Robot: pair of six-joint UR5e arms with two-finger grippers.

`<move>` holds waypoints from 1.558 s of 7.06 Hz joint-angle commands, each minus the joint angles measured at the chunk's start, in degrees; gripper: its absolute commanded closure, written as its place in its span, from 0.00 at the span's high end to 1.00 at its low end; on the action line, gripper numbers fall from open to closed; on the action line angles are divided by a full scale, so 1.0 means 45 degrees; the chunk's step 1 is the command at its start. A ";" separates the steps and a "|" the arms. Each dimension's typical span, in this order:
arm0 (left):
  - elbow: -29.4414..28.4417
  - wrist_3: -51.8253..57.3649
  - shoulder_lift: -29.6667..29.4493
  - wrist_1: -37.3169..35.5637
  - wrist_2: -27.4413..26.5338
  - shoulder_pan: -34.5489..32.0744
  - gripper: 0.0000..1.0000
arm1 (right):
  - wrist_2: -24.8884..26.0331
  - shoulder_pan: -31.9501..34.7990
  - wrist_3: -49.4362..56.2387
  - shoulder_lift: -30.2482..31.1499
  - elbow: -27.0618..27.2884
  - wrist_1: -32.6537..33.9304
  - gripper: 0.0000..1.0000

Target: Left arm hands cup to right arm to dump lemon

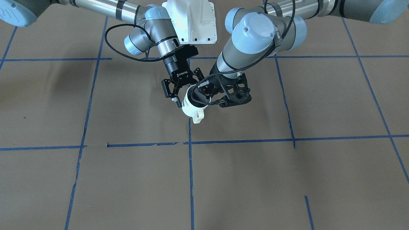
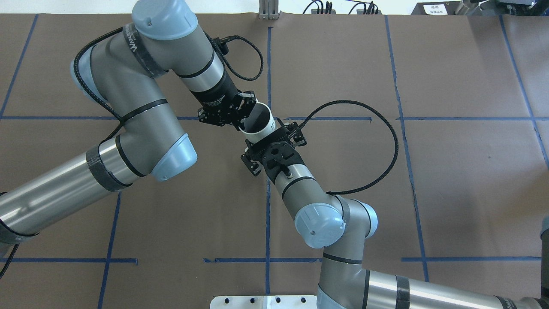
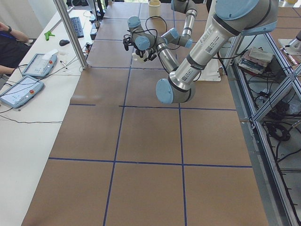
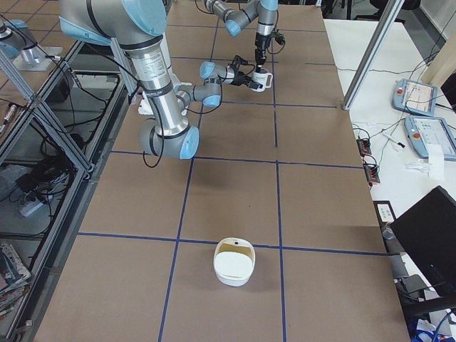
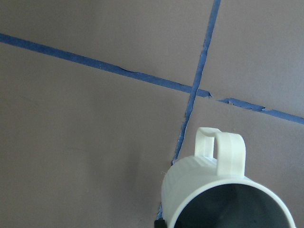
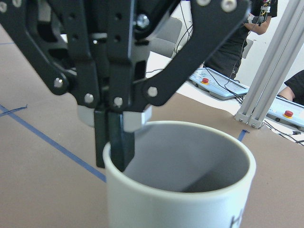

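Observation:
The white cup (image 1: 191,108) hangs tilted above the table's middle, handle (image 1: 198,118) toward the operators' side. My left gripper (image 2: 243,122), black and openwork, is shut on the cup's (image 2: 262,128) rim. The right wrist view shows one of its fingers (image 6: 116,142) inside the cup (image 6: 190,209) and one outside. My right gripper (image 2: 270,141), lettered ROBOTIQ (image 1: 182,73), is open, and its jaws straddle the cup's body without closing on it. The left wrist view shows the cup (image 5: 204,185) from above with a dark grey inside. The lemon is hidden.
A white bin (image 4: 234,262) stands on the brown table toward the robot's right end. Blue tape lines (image 1: 190,179) divide the table into squares. Operators and teach pendants (image 3: 21,89) are beside the table on the side opposite the robot.

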State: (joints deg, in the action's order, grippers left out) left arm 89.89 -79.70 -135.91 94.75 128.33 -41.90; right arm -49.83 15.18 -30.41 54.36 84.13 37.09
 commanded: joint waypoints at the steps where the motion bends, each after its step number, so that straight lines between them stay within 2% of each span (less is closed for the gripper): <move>1: -0.0675 0.0034 -0.0304 0.0039 -0.0021 -0.0161 0.00 | -0.0002 -0.0110 0.0000 0.0029 -0.0005 -0.0020 0.99; 4: -0.1672 0.1725 -0.0073 0.0157 0.0017 -0.1542 0.00 | 0.0017 -0.0208 -0.0155 -0.0029 0.0014 -0.0254 0.99; 6: -0.1151 0.3209 0.1406 0.0078 0.0057 -0.2306 0.00 | 0.0212 -0.0073 -0.0175 -0.0029 0.0170 -0.0254 1.00; 7: -0.0354 0.4185 0.2555 0.0059 0.0424 -0.2658 0.00 | 0.0136 0.0373 -0.0388 -0.0068 0.0190 -0.0235 1.00; 8: 0.0582 0.5297 0.3726 0.0058 0.0892 -0.3416 0.00 | -0.0522 0.0977 -0.0777 -0.0049 0.0268 -0.0177 1.00; 9: 0.1326 0.6217 0.4840 0.0058 0.0974 -0.3772 0.00 | -0.2173 0.1969 -0.1148 0.0028 0.0268 -0.0099 1.00; 10: 0.1952 0.7096 0.5895 0.0058 0.0955 -0.4123 0.00 | -0.4103 0.3062 -0.1558 0.0126 0.0288 0.0675 1.00; 11: 0.2461 0.8226 0.6931 0.0058 0.0975 -0.4668 0.00 | -0.6037 0.4291 -0.1601 0.0146 0.0346 0.2114 1.00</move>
State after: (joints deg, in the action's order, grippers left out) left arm 97.89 -48.30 -110.37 95.01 132.56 -60.31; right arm -66.91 28.25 -36.65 54.77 85.45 40.63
